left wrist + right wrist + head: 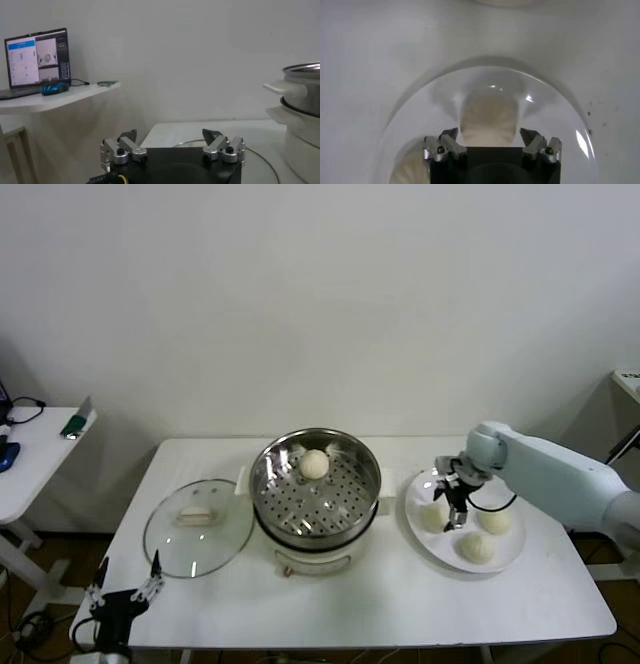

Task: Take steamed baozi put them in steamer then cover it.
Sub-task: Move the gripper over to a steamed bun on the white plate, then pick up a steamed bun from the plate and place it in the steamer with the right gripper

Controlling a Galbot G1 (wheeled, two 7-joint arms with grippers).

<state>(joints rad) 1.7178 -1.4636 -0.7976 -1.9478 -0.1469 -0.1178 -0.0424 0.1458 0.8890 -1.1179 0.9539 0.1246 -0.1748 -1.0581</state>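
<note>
Reaching with open right gripper (452, 506) toward three cream-white round buns (476, 548) on plate; one bun (314, 464) in stainless-steel steamer (316, 486); left gripper (128, 589) open, idle; glass lid (198, 527) off.

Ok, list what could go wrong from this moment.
1. The right gripper, open above the white plate, has three baozi close together below; a finger might nudge a neighbour.
2. The plate sits near the table's right end, so a pushed bun could roll off.
3. The glass lid lies near the parked, open left gripper; a clumsy grab might slide it.
</note>
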